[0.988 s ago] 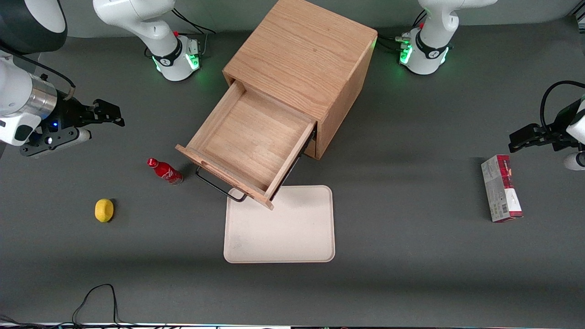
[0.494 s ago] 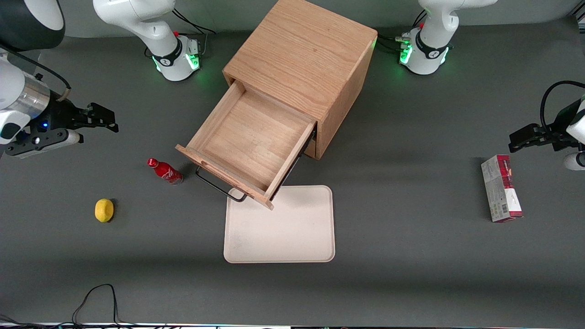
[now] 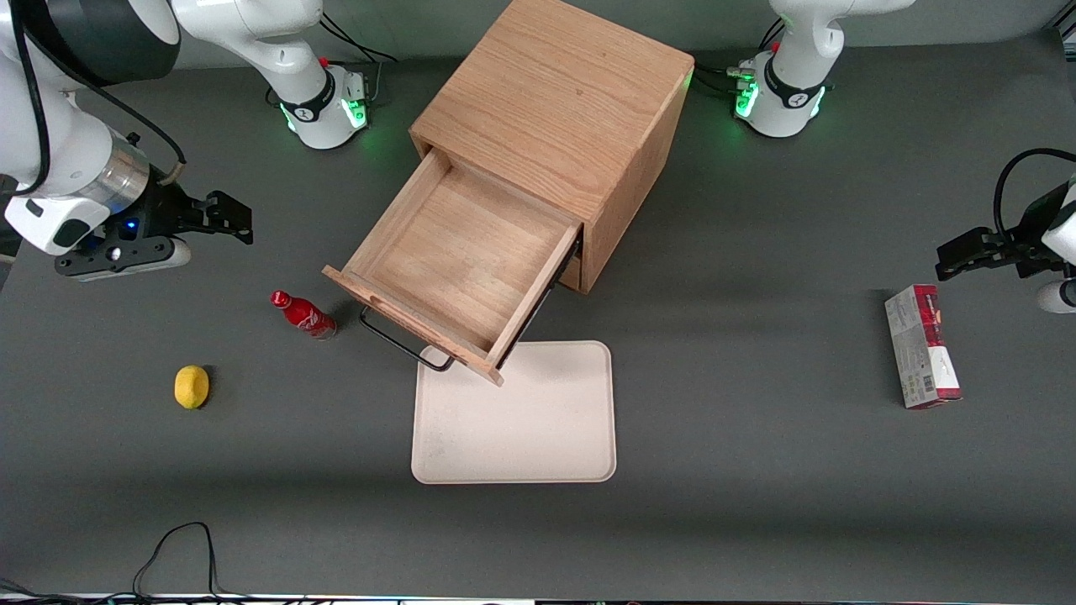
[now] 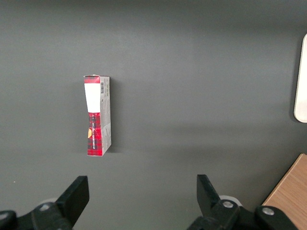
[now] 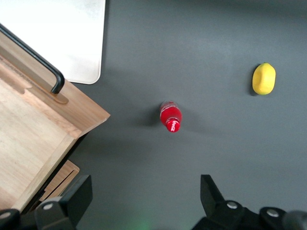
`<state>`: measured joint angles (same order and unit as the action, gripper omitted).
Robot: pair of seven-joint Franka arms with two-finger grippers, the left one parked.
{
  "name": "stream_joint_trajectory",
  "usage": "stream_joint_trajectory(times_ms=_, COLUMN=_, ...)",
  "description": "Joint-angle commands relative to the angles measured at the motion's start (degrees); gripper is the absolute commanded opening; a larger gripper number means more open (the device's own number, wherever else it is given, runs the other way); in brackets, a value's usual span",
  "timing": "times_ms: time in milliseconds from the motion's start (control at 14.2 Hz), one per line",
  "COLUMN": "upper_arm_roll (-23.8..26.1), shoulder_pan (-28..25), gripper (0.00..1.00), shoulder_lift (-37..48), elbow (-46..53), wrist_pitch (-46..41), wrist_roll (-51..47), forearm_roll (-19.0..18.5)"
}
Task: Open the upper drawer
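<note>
The upper drawer (image 3: 461, 267) is pulled well out of the wooden cabinet (image 3: 555, 109); the gripper (image 3: 229, 220) is held empty, fingers spread, well apart from the cabinet, toward the working arm's end.

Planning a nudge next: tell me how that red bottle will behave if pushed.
The red bottle stands upright, tall and narrow, so it would likely tip. Once down, its round body would probably roll. The gripper, open, hangs clear of it, farther from the camera.

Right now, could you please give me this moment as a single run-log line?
upper drawer: pulled out, nothing visible inside | gripper: open, holding nothing, above table toward working arm's end, apart from handle | red bottle: upright beside drawer front
</note>
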<state>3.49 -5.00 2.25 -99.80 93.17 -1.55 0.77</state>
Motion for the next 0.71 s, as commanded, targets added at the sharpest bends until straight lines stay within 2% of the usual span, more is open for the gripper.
stream_joint_trajectory(times_ms=0, upper_arm_roll=-0.4, shoulder_pan=0.34, gripper=1.0, shoulder_lift=-1.19, elbow=1.62, wrist_pitch=-2.63, wrist_roll=3.02, forearm_roll=-0.94)
stream_joint_trajectory(times_ms=141, upper_arm_roll=-5.13, shoulder_pan=-2.02, gripper=1.0, shoulder_lift=-1.28, elbow=1.88, wrist_pitch=-3.08, wrist_roll=7.86, forearm_roll=-0.85)
stream_joint_trajectory(times_ms=635, upper_arm_roll=-5.68, shoulder_pan=-1.95, gripper=1.0, shoulder_lift=-1.28, elbow=5.48, wrist_pitch=-7.47, wrist_roll=7.53, forearm_roll=-0.68)
